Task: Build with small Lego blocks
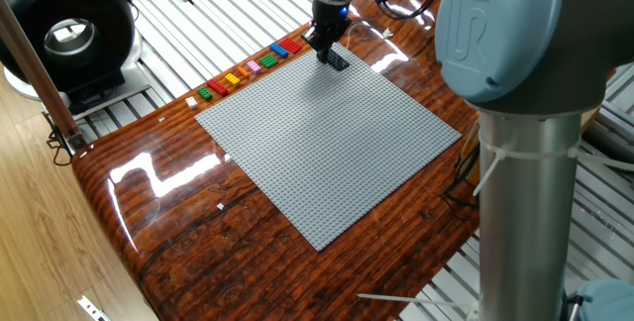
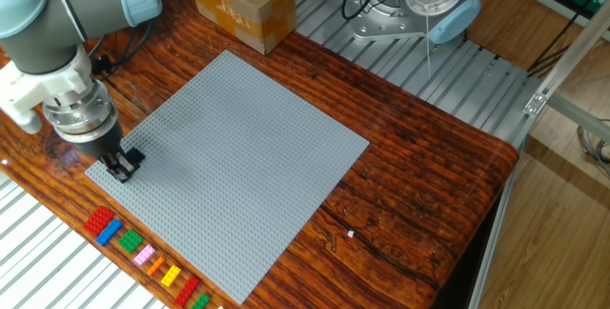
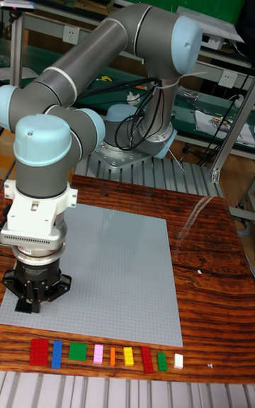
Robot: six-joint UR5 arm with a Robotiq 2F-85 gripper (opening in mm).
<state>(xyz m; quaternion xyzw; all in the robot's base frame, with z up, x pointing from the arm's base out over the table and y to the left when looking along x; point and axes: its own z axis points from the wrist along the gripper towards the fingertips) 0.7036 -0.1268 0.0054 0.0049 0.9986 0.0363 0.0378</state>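
End effector (image 2: 121,167): stood low over the near corner of the grey baseplate (image 2: 238,156), fingertips at a small dark piece — whether clamped on it, I could not tell.
Small Lego blocks (image 3: 99,355): lay in a row on the tabletop (image 2: 419,175) — just beside the baseplate's edge, red at one end.
Cardboard box (image 2: 240,2): stood beyond the baseplate's far corner.
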